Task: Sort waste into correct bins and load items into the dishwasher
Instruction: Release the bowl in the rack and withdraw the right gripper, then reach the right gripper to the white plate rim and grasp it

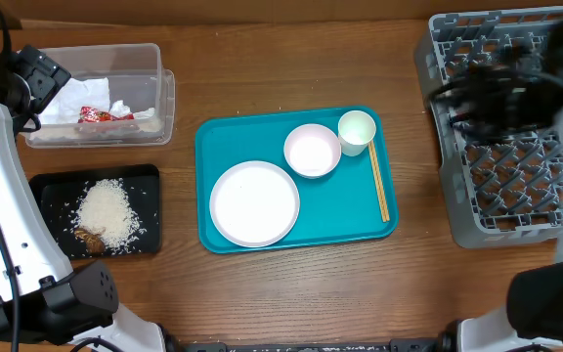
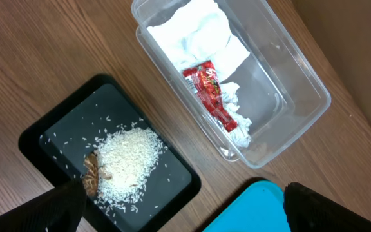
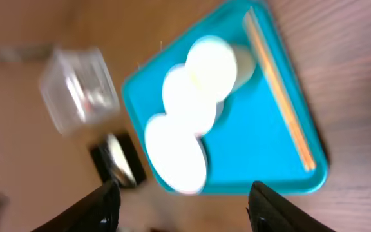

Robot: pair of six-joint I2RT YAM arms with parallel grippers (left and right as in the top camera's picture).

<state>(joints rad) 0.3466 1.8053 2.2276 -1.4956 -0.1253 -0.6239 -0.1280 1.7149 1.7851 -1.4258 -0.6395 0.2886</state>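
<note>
The right gripper (image 3: 185,209) has its two fingers apart with nothing between them. From overhead its arm shows only as a dark smear above the large square grey plastic dish rack (image 1: 501,196) with its lattice of upright pegs, at the right end of the wooden tabletop (image 1: 291,59). What lies in the rack under that smear cannot be told.

Its wrist camera looks down from well above at the big teal serving tray (image 1: 360,220), which carries:
- a large round white plate (image 1: 254,203)
- one small pale bowl (image 1: 312,150)
- a small white cup (image 1: 356,130) just beside the bowl
- thin wooden chopsticks (image 1: 379,181) along the tray's right edge

The left gripper (image 2: 189,212) is also spread wide and empty. It hangs over the left end of the clear rectangular plastic tub (image 2: 301,84).

Crumpled white paper napkins (image 2: 195,32) and the small red wrapper (image 2: 210,93) lie in the tub. White rice grains (image 1: 106,210) and brownish food scraps (image 1: 91,237) lie in the black tray.

The waste looks sorted, so the step in hand is loading the rack, and most dishes are still to go. Next, the right arm would likely reach for the large white plate. The cup calls for fingers set across its rim. The chopsticks lie flat on the tray and call for a low, narrow pinch.
</note>
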